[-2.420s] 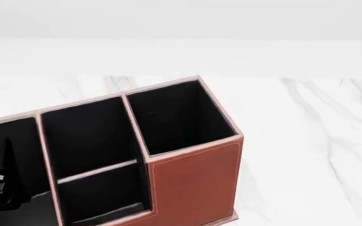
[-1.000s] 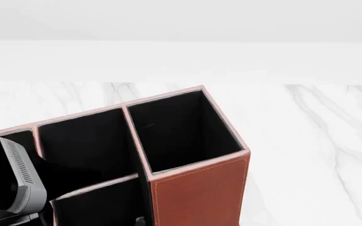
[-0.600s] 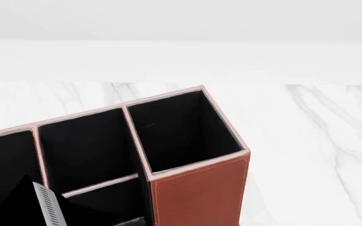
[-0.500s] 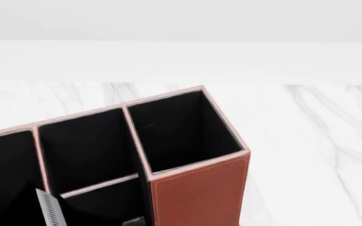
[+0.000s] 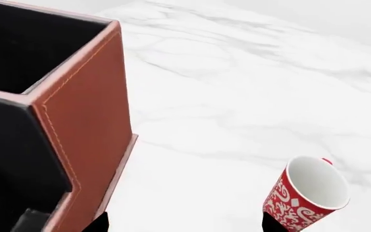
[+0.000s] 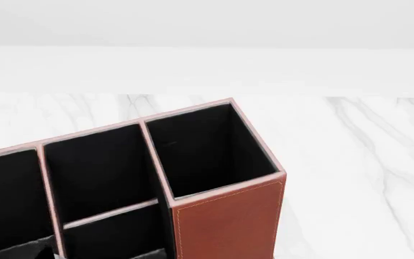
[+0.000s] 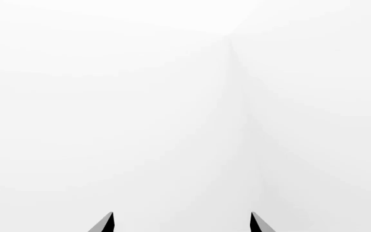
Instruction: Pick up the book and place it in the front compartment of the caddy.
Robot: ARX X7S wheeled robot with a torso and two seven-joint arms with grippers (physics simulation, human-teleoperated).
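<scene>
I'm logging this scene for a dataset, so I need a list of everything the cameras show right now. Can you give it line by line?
caddy: one, reddish-brown leather with black lining, on the table at the lower left of the head view; four sections show.
front compartment: one, black-lined, behind the low front wall, with a thin pale divider at its back.
mug: one, red with white pattern, white inside, standing on the table apart from the caddy, seen only in the left wrist view.
table: one, white marble with grey veins.
book: not clearly in view.
left gripper: two dark fingers apart, nothing between them.
right gripper: two dark fingers apart, facing blank white.
</scene>
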